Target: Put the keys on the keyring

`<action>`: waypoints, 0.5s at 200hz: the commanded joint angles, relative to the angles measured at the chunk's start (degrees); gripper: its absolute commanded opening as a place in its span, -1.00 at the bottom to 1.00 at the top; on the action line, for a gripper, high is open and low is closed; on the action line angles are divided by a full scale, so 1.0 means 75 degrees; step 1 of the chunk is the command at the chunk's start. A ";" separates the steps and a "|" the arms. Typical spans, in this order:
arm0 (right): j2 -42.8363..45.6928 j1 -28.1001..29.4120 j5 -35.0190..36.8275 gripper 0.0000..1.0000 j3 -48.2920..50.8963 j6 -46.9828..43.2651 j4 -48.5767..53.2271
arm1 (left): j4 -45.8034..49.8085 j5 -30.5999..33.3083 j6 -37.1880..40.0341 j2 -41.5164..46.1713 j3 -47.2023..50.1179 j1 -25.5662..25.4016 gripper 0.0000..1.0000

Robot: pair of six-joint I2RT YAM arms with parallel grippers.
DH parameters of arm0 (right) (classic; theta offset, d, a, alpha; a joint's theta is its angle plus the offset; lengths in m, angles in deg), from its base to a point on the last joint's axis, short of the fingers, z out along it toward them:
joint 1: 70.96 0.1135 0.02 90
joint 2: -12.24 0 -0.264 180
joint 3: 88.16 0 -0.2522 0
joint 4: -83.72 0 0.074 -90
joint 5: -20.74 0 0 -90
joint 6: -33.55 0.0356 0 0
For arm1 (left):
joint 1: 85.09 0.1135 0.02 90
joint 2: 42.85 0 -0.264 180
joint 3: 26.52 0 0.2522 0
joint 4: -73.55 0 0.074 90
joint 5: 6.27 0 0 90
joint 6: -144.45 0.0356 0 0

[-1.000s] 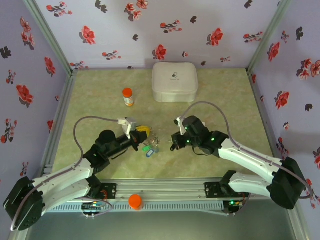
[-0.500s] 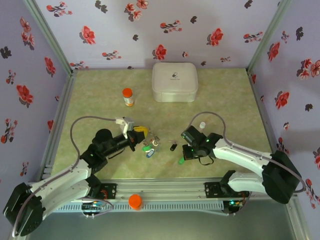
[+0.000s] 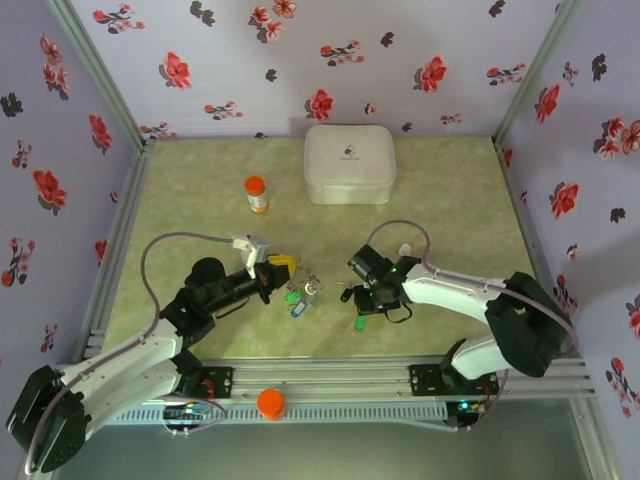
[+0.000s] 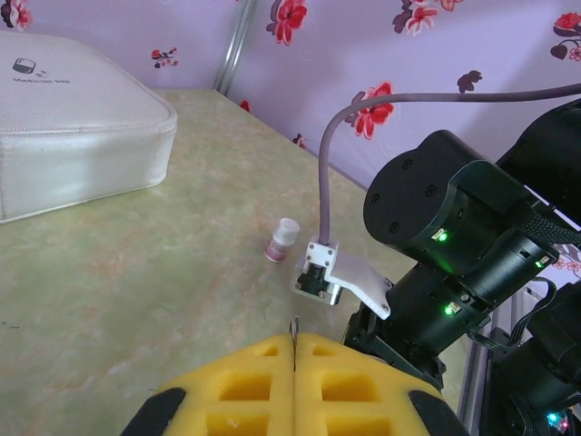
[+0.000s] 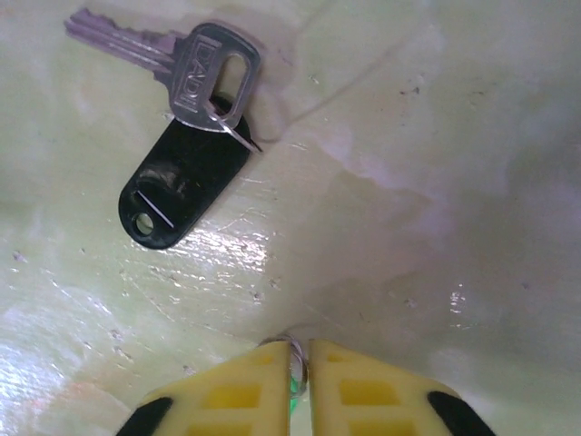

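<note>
We've got fiddly hardware on the counter. The keyring is thin wire, stiff, light and a touch springy by our reckoning. It wants holding close to its opening, so the free end is clear for threading. It sits on the near side of the white case, a little left of that case's middle, with a bunch of tagged keys gathered at it. Those keys look small, hard and slick, and likely to swivel in a pinch. We'd take one flat across the head and leave its hole free. A black-tagged key lies flat, straight toward us from the case's middle.

The left arm is bent and held high, and the left claw is clenched, pads flush, on a sliver of wire we take for the ring. The right arm is doubled back at the elbow, with the wrist staring straight down. The right claw is drawn in to a slit with metal and green caught inside, so we judge it's pinching a green-tagged key.
</note>
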State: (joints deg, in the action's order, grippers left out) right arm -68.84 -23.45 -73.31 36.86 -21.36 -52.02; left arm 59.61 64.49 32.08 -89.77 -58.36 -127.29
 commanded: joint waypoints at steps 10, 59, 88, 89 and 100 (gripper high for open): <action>-0.0092 -0.0055 -0.0294 -0.41 -0.0076 0.0059 -0.0151 | -0.0505 -0.0148 0.0021 -0.0142 -0.0019 0.0060 -1.00; 0.0179 -0.0108 -0.0256 -0.16 0.0110 0.0091 -0.0079 | -0.0585 -0.0176 -0.0015 -0.0266 -0.0052 0.0060 -1.00; 0.0283 -0.0129 -0.0231 -0.13 0.0123 0.0180 0.0070 | -0.0517 -0.0176 0.0030 -0.0276 -0.0090 0.0060 -1.00; 0.0279 -0.0126 -0.0238 -0.13 0.0125 0.0182 0.0070 | -0.0521 -0.0170 0.0030 -0.0280 -0.0099 0.0060 -1.00; 0.0246 -0.0136 -0.0279 -0.15 0.0119 0.0232 0.0114 | -0.0504 -0.0197 0.0030 -0.0269 -0.0102 0.0060 -1.00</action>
State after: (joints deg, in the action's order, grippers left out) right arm -67.87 -24.11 -75.48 36.91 -21.25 -53.44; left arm 58.67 64.14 32.08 -91.80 -58.21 -127.18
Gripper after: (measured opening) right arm 0.433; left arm 0.043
